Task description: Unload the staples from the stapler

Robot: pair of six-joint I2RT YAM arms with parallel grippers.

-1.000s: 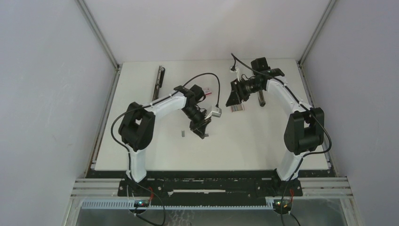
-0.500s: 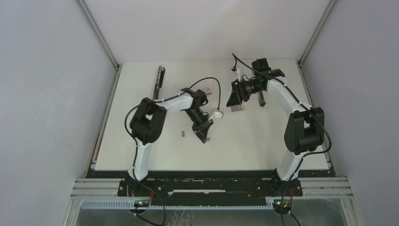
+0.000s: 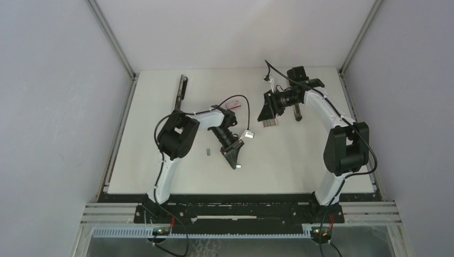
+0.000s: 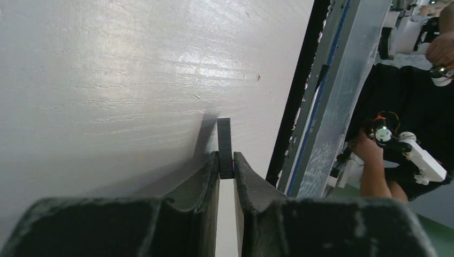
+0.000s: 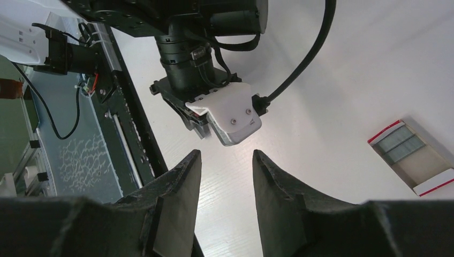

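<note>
1. Grey metal strip [image 4: 224,138] of staples is pinched in the left jaws. They are clenched tight on its back end.
2. The strip is over the middle of the table [image 3: 300,160], a bit toward the near edge. A second strip [image 3: 207,152] lies flat on the table near it, on the left, and the two do not touch.
3. The right jaws are apart and have nothing in them. They hang farther back on the table. A red-and-white box [image 5: 409,155] lies on the table in their view.
4. I think the step now is to put the held strip down on the table.
5. To do it well, go down slowly and tip the strip flatter, so most of it lies on the table before the jaws let go.
6. Then open the jaws just a little and pull straight back along the strip. A sideways tug could flick it away or snap it, since a strip like this breaks easily.
7. Putting it beside the second strip would keep the staples together.
8. The strip's long side runs in line with the jaws. It sticks straight out past the tips and points to the right, along the table's near edge.
9. Its far tip seems to meet its own shadow on the table. I cannot tell if it really touches.
</note>
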